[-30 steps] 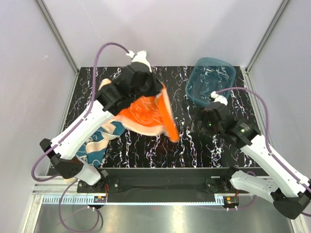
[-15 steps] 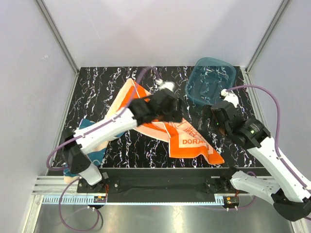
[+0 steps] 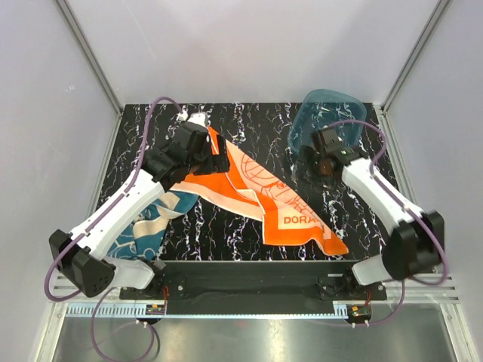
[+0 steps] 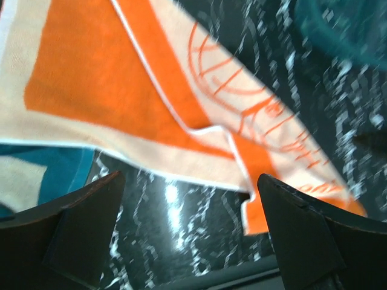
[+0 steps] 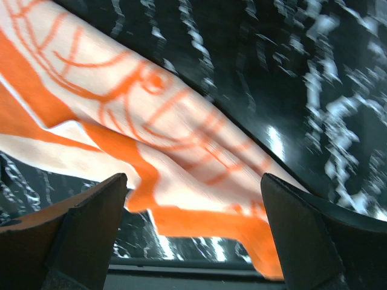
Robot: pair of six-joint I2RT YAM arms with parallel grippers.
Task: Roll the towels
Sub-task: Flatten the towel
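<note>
The orange towel (image 3: 264, 197) lies spread out flat on the black marbled table (image 3: 226, 234), running diagonally from back left to front right. The teal-blue towel (image 3: 151, 222) lies crumpled at the front left, partly under my left arm and under the orange towel's back-left part. My left gripper (image 3: 220, 160) hovers open over the orange towel's back-left part; in the left wrist view the gripper (image 4: 190, 232) holds nothing above the orange towel (image 4: 115, 90) and the teal towel (image 4: 42, 172). My right gripper (image 3: 311, 166) stands open beside the towel's right edge, its empty fingers (image 5: 78, 235) framing the orange towel (image 5: 157, 139).
A translucent teal plastic tub (image 3: 332, 121) sits at the back right, right behind the right gripper; its edge shows in the left wrist view (image 4: 344, 30). White walls and metal frame posts enclose the table. The table's front edge runs just past the orange towel's corner.
My left gripper opened and let go of the orange towel, which dropped and now lies spread on the table. The left arm swung to the left; the right gripper moved back toward the tub.
</note>
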